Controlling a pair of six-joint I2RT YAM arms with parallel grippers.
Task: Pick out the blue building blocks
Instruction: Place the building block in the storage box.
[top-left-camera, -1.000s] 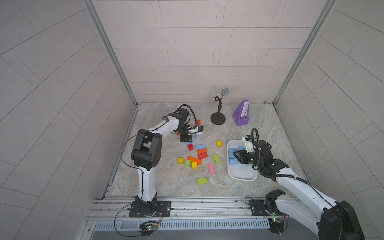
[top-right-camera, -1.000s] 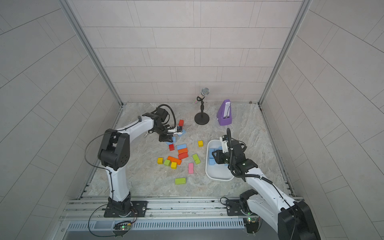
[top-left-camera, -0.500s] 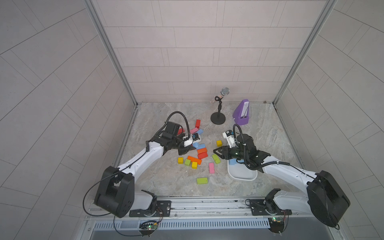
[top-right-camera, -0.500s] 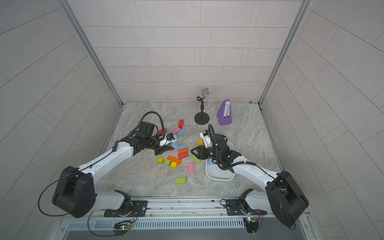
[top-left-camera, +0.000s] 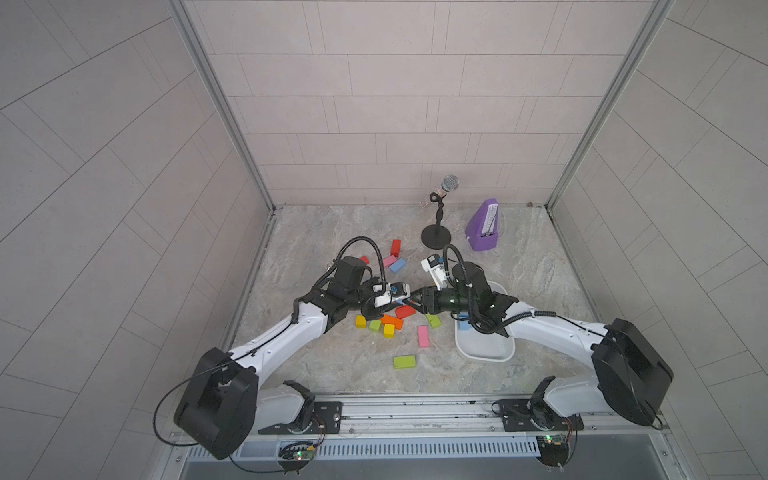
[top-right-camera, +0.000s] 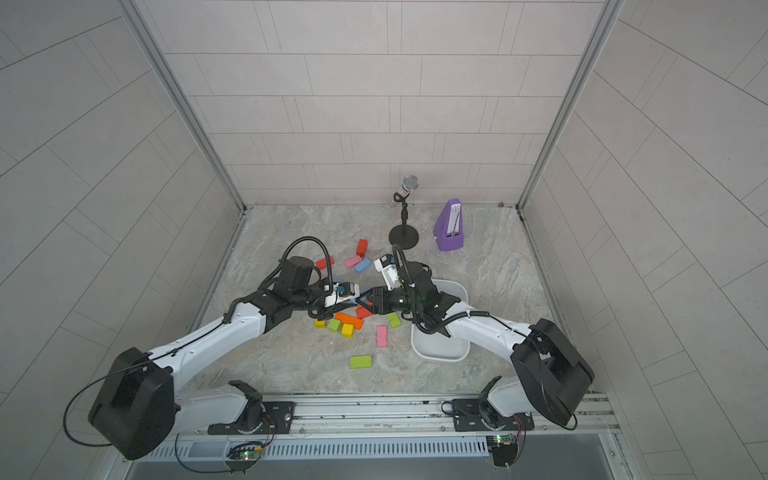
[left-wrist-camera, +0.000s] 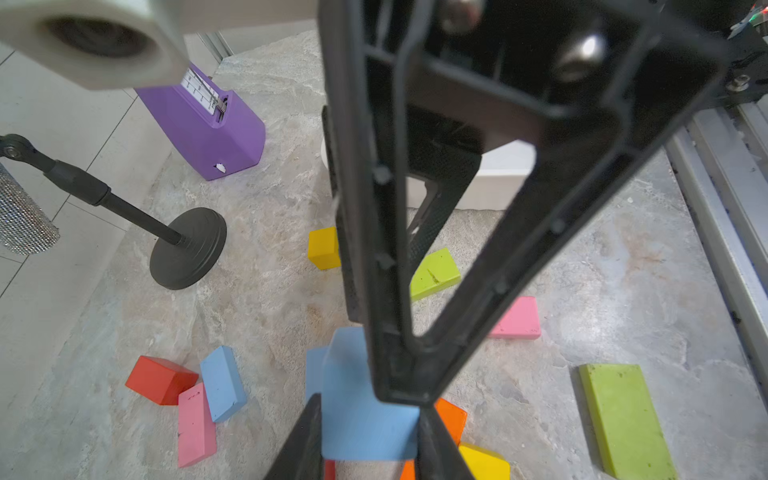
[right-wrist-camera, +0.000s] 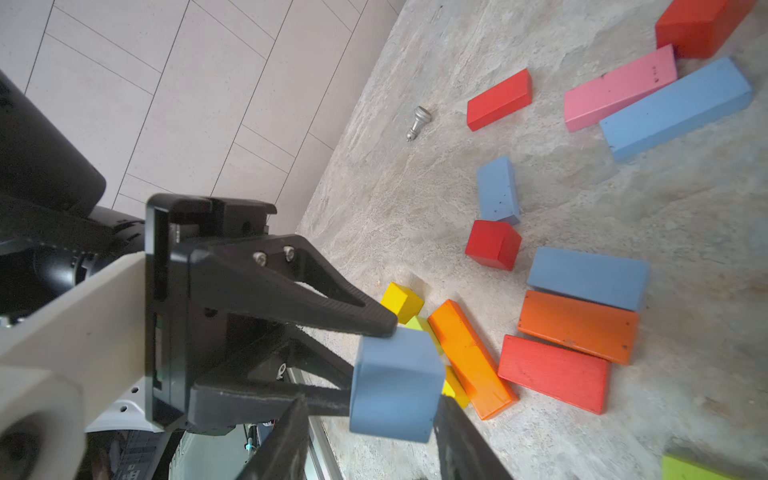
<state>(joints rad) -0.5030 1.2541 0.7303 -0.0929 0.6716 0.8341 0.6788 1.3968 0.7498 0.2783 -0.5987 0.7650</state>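
My left gripper is shut on a light blue cube and holds it above the pile of coloured blocks. My right gripper faces it tip to tip in both top views, open around that same cube, with a gap on one side. Both grippers meet at mid-table. Other blue building blocks lie loose: an oblong one by a pink block at the back, and two more in the pile. One blue block shows in the white tray.
Red, orange, yellow, green and pink blocks are scattered under the grippers. A green brick lies nearer the front. A microphone stand and the purple metronome are at the back right. A small silver pawn-shaped piece lies by the left wall.
Both arms swung inward and met over the pile. The left came from the back blocks with the blue cube. The right left the tray and opened its jaws wider.
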